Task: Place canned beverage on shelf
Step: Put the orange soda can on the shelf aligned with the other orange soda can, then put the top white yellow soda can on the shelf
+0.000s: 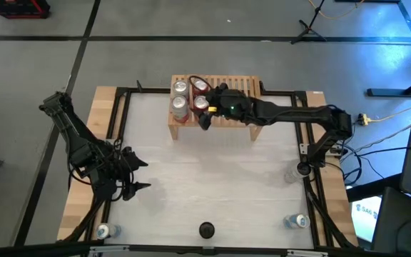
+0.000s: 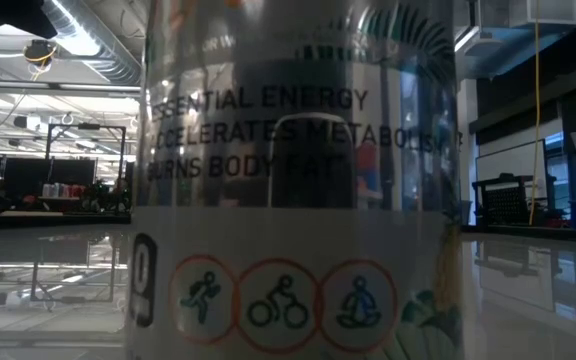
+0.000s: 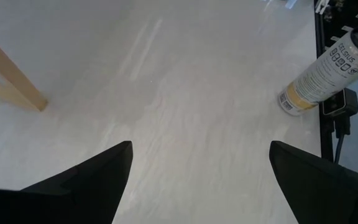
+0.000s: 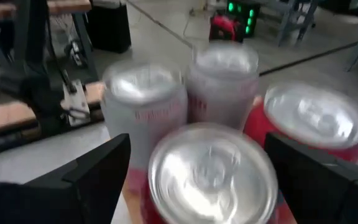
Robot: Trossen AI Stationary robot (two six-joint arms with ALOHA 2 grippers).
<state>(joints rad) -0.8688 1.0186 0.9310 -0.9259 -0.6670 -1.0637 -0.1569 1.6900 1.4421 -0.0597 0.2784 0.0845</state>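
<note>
Four cans stand clustered at one end of the shelf (image 1: 216, 107), a low light-wood rack with a slatted top and solid legs at the far side of the white surface (image 1: 205, 178). The right pincer (image 1: 207, 112) hovers over the nearest can (image 4: 211, 171), its dark fingers spread wide to either side and clear of the metal; the can appears set down and released, so this placement looks essentially finished apart from backing the arm away. More cans wait on the surface: one upright near its right edge (image 1: 292, 173), two standing at the near corners (image 1: 105, 230) (image 1: 297, 222), and one standing so close to the low camera (image 2: 298, 180) that its printed label fills the view. By that count the stocking is roughly half done. The left pincer (image 1: 135, 175) idles low over the left side, fingers spread and empty. Can tops are bright, round brushed aluminium; two bodies are red, two pale. The surface is smooth and glossy, framed in black rails.
</note>
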